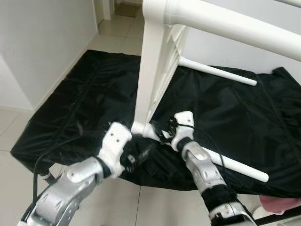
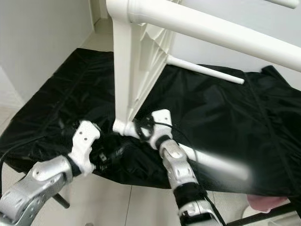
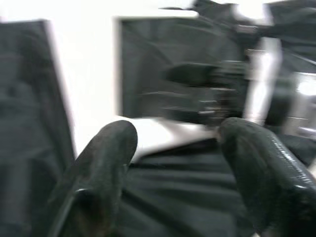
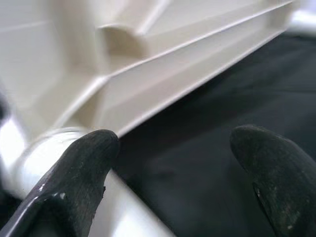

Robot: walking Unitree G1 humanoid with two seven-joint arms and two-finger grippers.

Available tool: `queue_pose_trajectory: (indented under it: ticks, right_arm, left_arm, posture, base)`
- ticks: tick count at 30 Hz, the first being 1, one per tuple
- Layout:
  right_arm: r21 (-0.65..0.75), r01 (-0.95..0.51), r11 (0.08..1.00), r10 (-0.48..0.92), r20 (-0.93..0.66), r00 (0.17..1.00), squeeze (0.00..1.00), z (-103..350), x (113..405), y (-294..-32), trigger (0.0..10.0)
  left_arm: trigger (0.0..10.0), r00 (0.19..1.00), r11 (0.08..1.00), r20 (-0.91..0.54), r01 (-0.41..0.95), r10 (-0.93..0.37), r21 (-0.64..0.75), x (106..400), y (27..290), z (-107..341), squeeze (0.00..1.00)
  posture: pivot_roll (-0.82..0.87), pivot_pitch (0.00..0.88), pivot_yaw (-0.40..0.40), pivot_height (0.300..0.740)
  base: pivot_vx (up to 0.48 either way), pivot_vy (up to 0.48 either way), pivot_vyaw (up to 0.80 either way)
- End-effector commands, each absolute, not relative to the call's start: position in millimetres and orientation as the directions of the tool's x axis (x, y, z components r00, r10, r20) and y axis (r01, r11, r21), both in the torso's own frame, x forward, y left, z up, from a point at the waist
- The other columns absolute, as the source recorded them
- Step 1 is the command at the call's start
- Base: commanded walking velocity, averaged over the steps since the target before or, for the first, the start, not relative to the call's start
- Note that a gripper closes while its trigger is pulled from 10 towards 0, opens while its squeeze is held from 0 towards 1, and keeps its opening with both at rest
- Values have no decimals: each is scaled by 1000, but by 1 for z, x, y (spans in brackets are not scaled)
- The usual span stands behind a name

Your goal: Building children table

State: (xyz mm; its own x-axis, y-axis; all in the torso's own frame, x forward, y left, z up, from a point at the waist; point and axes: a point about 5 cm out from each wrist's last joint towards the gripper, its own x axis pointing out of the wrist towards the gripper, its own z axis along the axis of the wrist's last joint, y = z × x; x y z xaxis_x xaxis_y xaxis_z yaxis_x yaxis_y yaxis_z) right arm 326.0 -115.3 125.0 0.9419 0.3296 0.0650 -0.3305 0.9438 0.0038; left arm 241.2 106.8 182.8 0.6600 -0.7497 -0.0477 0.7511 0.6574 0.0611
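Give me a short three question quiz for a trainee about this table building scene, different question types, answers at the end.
1. True or false: the white tabletop lies flat on the black sheet.
2. Multiple choice: where is the right gripper?
A) beside the table's lower corner socket
B) hanging idle at the robot's side
C) on the loose leg at the far side
3. Fill in: the left gripper has its jaws ____.

Key:
1. False: it stands on edge.
2. A; a leg runs from that corner along the sheet past the right arm.
3. Open, with nothing between them.
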Motion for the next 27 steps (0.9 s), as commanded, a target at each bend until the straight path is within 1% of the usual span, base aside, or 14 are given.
queue_pose_trajectory:
  ticks: [1, 3, 4, 5, 6, 7, 8, 10, 11, 15, 16, 18, 23, 27]
  right_arm:
    - [-4, -303, 953, 302, 96, 948, 0, 131, 325, -123, 10000]
    - [-14, -232, 973, 232, 119, 965, 0, 135, 322, -142, 10000]
    - [-14, -232, 973, 232, 119, 965, 0, 135, 322, -142, 10000]
    - [-13, -196, 981, 196, 127, 972, 0, 137, 322, -150, 10000]
    - [-8, -141, 990, 141, 140, 980, 0, 140, 319, -164, 10000]
    - [-4, -108, 994, 108, 149, 983, 0, 142, 318, -172, 10000]
    - [-4, -108, 994, 108, 149, 983, 0, 142, 318, -172, 10000]
    - [-1, -65, 998, 64, 158, 985, 0, 146, 315, -182, 10000]
    - [-5, -49, 999, 49, 158, 986, 0, 146, 313, -185, 10000]
    - [-17, -20, 1000, 22, 156, 988, 0, 147, 310, -190, 10000]
    - [-27, 7, 1000, -3, 160, 987, 0, 148, 310, -194, 10000]
    - [-28, 22, 999, -17, 167, 986, 0, 151, 310, -196, 10000]
    - [0, 36, 999, -36, 175, 984, 0, 155, 310, -195, 10000]
    - [-3, 45, 999, -44, 170, 984, 0, 155, 310, -195, 10000]
  left_arm:
    - [10000, 673, 670, -48, 740, -738, 59, 243, 107, 182, 1000]
    - [10000, 697, 695, -39, 717, -716, 59, 250, 108, 184, 1000]
    - [10000, 697, 695, -39, 717, -716, 59, 250, 108, 184, 1000]
    - [10000, 709, 707, -37, 705, -704, 58, 253, 108, 184, 1000]
    - [10000, 745, 742, -38, 667, -666, 74, 259, 108, 185, 1000]
    - [10000, 768, 764, -39, 639, -639, 87, 263, 108, 185, 1000]
    - [10000, 768, 764, -39, 639, -639, 87, 263, 108, 185, 1000]
    - [10000, 813, 807, -36, 581, -581, 108, 272, 108, 186, 1000]
    - [10000, 807, 803, -24, 589, -590, 92, 275, 105, 187, 1000]
    - [10000, 803, 801, -15, 595, -595, 61, 280, 102, 189, 1000]
    - [10000, 819, 817, -13, 573, -574, 56, 288, 101, 191, 1000]
    - [10000, 831, 829, -5, 556, -557, 69, 295, 99, 193, 1000]
    - [10000, 839, 839, 37, 543, -544, 17, 311, 95, 202, 1000]
    - [10000, 834, 836, 55, 549, -548, 9, 316, 91, 207, 1000]
  posture:
    - [93, 52, -54, 740]
    - [85, 48, -48, 740]
    - [85, 48, -48, 740]
    - [83, 48, -44, 740]
    - [75, 48, -40, 740]
    - [72, 48, -37, 740]
    - [72, 48, -37, 740]
    - [62, 48, -31, 740]
    - [59, 47, -27, 740]
    - [52, 47, -21, 740]
    - [41, 45, -11, 740]
    - [41, 45, -11, 740]
    - [23, 36, -1, 740]
    - [11, 29, 6, 740]
  base:
    - [0, 0, 0]
    - [0, 0, 0]
    - [0, 0, 0]
    - [0, 0, 0]
    - [0, 0, 0]
    - [0, 0, 0]
    - [0, 0, 0]
    - [0, 0, 0]
    - [0, 0, 0]
    - [0, 0, 0]
    - [0, 0, 0]
    - [0, 0, 0]
    - [0, 0, 0]
    - [0, 0, 0]
